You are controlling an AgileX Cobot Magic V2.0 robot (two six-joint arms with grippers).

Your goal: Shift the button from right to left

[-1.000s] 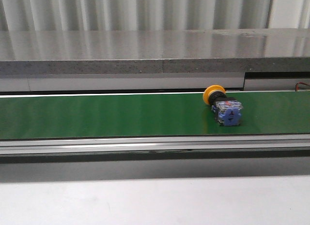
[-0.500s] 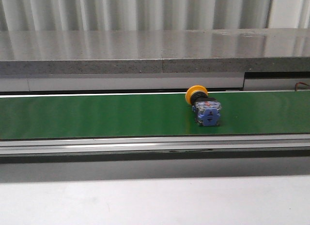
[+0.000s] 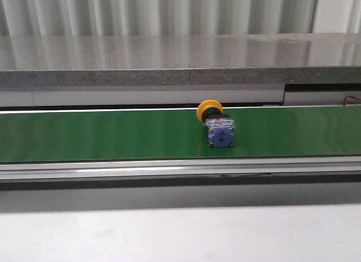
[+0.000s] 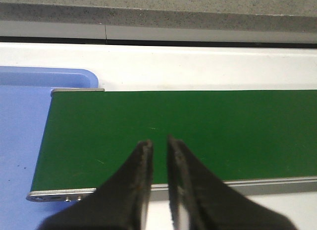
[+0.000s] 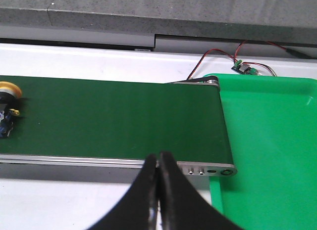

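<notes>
The button (image 3: 217,127) lies on its side on the green conveyor belt (image 3: 101,135), a little right of the middle in the front view, its yellow cap facing the back and its blue contact block facing the front. The right wrist view catches the button (image 5: 7,104) at the picture's edge, far from my right gripper (image 5: 158,155), which is shut on nothing at the belt's near rail. My left gripper (image 4: 158,141) hovers over the belt's other end, its fingers a narrow gap apart with nothing between them. Neither gripper shows in the front view.
A blue tray (image 4: 20,141) sits at the belt's left end and a green tray (image 5: 267,141) at its right end. A small circuit board with wires (image 5: 243,67) lies behind the green tray. A grey stone ledge (image 3: 169,65) runs behind the belt.
The button has travelled leftward along the belt, from right of centre toward the middle, keeping its pose. No gripper touched it.
</notes>
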